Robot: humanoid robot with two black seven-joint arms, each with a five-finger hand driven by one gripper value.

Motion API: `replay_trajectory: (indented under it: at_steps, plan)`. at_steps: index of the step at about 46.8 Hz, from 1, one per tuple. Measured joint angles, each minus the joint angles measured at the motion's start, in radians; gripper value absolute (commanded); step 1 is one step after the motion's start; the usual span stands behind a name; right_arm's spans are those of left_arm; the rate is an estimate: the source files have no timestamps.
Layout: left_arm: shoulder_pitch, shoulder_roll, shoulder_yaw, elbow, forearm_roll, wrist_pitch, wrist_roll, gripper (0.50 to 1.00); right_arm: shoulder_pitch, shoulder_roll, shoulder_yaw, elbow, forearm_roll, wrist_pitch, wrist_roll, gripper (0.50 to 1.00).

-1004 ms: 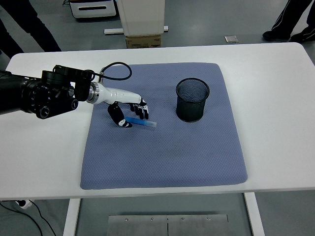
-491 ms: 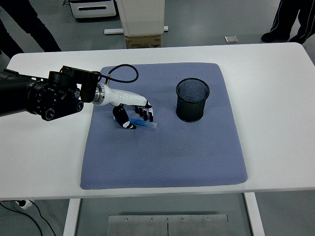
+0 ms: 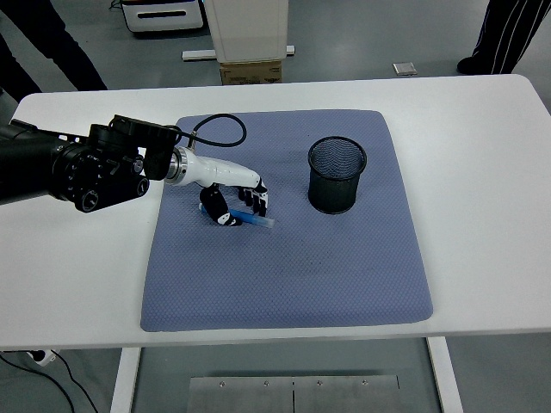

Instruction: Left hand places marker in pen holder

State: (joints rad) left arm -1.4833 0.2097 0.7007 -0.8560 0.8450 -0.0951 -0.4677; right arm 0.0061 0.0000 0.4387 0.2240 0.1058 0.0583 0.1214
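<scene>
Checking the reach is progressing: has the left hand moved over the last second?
Yes. The left hand has shifted right, toward the pen holder, and now sits over the blue marker on the mat.

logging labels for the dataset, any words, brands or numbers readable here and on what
None can be read.
Cardboard box behind the table: dark print on its front, too small and blurred to read.
Marker under the left hand: no legible label.
Mesh pen holder, blue mat, white table: no text visible.
</scene>
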Motion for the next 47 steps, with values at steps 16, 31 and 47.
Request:
replay_trajectory:
  at_steps: [16,31,47]
  plan:
    - [0.000,0.003,0.000,0.000,0.003,0.000,0.000,0.569,0.000,0.000,0.000,0.000,0.000,0.000,0.000,1.000]
    - [0.000,0.005,0.000,0.000,0.003,-0.002,0.000,0.534,0.000,0.000,0.000,0.000,0.000,0.000,0.000,1.000]
    - [-0.007,0.007,0.000,0.000,0.003,-0.002,0.000,0.517,0.000,0.000,0.000,0.000,0.000,0.000,0.000,1.000]
